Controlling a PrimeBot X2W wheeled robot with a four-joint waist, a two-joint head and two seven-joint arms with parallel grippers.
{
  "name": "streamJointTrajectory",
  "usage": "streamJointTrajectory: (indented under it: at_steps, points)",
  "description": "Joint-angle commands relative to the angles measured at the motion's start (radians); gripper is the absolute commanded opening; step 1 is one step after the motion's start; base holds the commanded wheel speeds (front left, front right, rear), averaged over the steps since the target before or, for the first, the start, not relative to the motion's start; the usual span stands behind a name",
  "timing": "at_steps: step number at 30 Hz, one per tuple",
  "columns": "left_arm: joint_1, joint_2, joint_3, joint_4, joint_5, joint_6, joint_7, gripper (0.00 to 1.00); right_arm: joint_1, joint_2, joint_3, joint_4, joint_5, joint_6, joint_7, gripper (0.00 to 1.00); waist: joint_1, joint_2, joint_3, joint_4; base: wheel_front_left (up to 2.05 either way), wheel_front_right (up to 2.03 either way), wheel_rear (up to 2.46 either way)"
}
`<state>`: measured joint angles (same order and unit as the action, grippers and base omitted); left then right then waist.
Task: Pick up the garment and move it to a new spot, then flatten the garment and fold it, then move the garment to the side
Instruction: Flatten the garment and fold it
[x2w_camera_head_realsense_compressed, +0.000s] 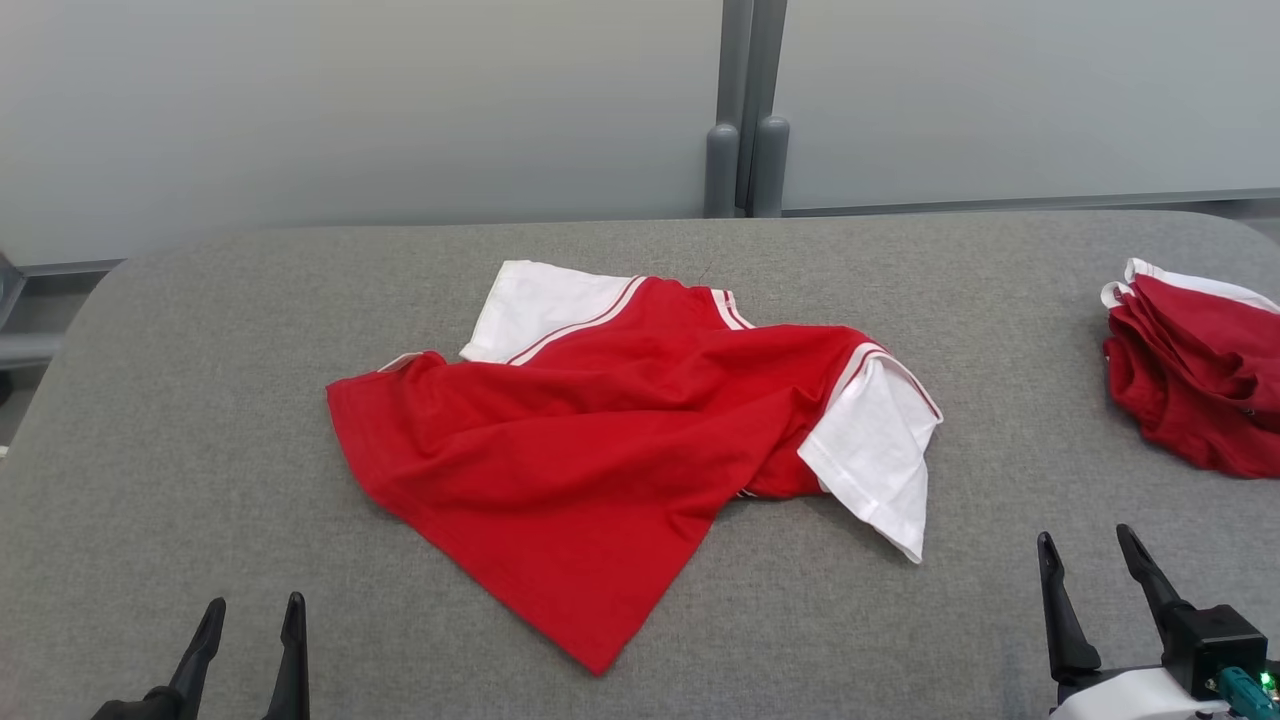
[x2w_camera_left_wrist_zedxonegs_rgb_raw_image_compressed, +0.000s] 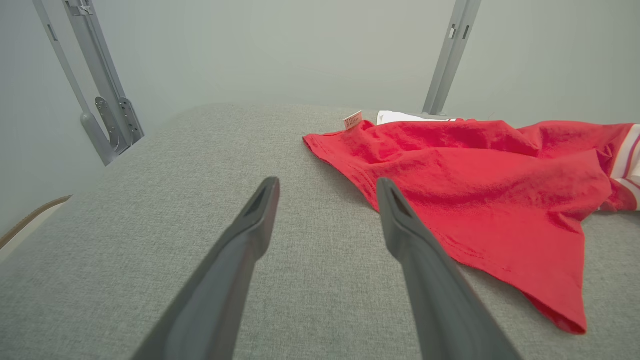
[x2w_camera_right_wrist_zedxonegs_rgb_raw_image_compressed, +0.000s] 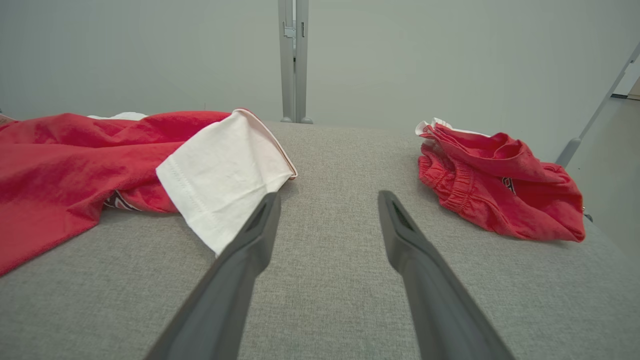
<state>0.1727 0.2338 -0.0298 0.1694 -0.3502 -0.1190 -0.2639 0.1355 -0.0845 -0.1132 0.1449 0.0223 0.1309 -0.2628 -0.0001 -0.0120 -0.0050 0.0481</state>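
We see the crumpled red T-shirt with white sleeves (x2w_camera_head_realsense_compressed: 600, 440) lying at the middle of the grey fabric tabletop (x2w_camera_head_realsense_compressed: 200, 400). Our left tool (x2w_camera_head_realsense_compressed: 255, 600), at its 7 o'clock, and right tool (x2w_camera_head_realsense_compressed: 1085, 535), at 5 o'clock, both gape wide, empty, clear of the cloth, fingers pointing toward 12. A bunched red garment (x2w_camera_head_realsense_compressed: 1200, 380) sits at 3 o'clock.

Head above, wrists low beside garment (x2w_camera_head_realsense_compressed: 600, 440)
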Motion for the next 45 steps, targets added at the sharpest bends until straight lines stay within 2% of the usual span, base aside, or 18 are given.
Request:
streamJointTrajectory:
  at_steps: [1,10,14,18,21,25,26,30,35,40,45]
  points:
    - [-0.004,-0.005,0.008,0.002,0.011,-0.004,0.000,1.00,0.002,0.000,0.001,-0.005,-0.010,0.000,-0.003,1.00,0.0001,0.0120,0.001,-0.003,0.00,0.00,0.00]
    - [-0.011,-0.026,0.011,0.010,0.027,-0.012,0.000,1.00,-0.009,0.004,0.012,-0.014,-0.008,0.000,-0.003,1.00,0.0001,0.0120,-0.001,-0.015,0.00,0.00,0.00]
    - [-0.030,-0.026,-0.026,0.014,0.019,-0.013,0.000,1.00,-0.026,0.008,0.030,-0.005,0.007,0.000,-0.003,1.00,0.0001,0.0120,0.005,-0.012,0.00,0.00,0.00]
    - [-0.063,-0.027,-0.105,0.027,0.011,-0.013,0.036,1.00,-0.064,0.002,0.087,0.068,0.028,0.000,0.017,1.00,0.0001,0.0120,0.021,-0.009,0.00,0.00,0.00]
    - [-0.096,-0.043,-0.168,-0.005,-0.010,-0.013,0.144,1.00,-0.111,-0.011,0.127,0.093,0.056,-0.001,0.103,1.00,0.0001,0.0120,0.036,-0.006,0.00,0.00,0.00]
    - [-0.120,-0.076,-0.227,-0.087,-0.056,-0.002,0.350,1.00,-0.158,-0.018,0.154,0.065,0.160,-0.001,0.302,1.00,0.0001,0.0120,0.050,0.001,0.00,0.00,0.00]
    - [-0.120,-0.076,-0.227,-0.087,-0.056,-0.002,0.350,1.00,-0.158,-0.018,0.154,0.065,0.160,-0.001,0.302,1.00,0.0001,0.0120,0.050,0.001,0.00,0.00,0.00]
    - [-0.126,-0.093,-0.282,-0.194,-0.071,0.040,0.573,1.00,-0.207,-0.082,0.217,-0.021,0.263,0.000,0.552,1.00,0.0001,0.0120,0.070,-0.002,0.00,0.00,0.00]
    - [-0.154,-0.116,-0.360,-0.303,-0.099,0.058,0.774,1.00,-0.287,-0.190,0.308,-0.092,0.341,0.000,0.808,1.00,0.0001,0.0120,0.115,0.003,0.00,0.00,0.00]
    - [-0.203,-0.117,-0.386,-0.306,-0.100,0.086,0.898,1.00,-0.356,-0.267,0.360,-0.115,0.431,0.000,1.002,1.00,0.0001,0.0120,0.160,0.014,0.00,0.00,0.00]
    - [-0.225,-0.116,-0.408,-0.291,-0.099,0.098,0.961,1.00,-0.395,-0.311,0.365,-0.125,0.446,0.000,1.077,1.00,0.0001,0.0120,0.196,0.026,0.00,0.00,0.00]
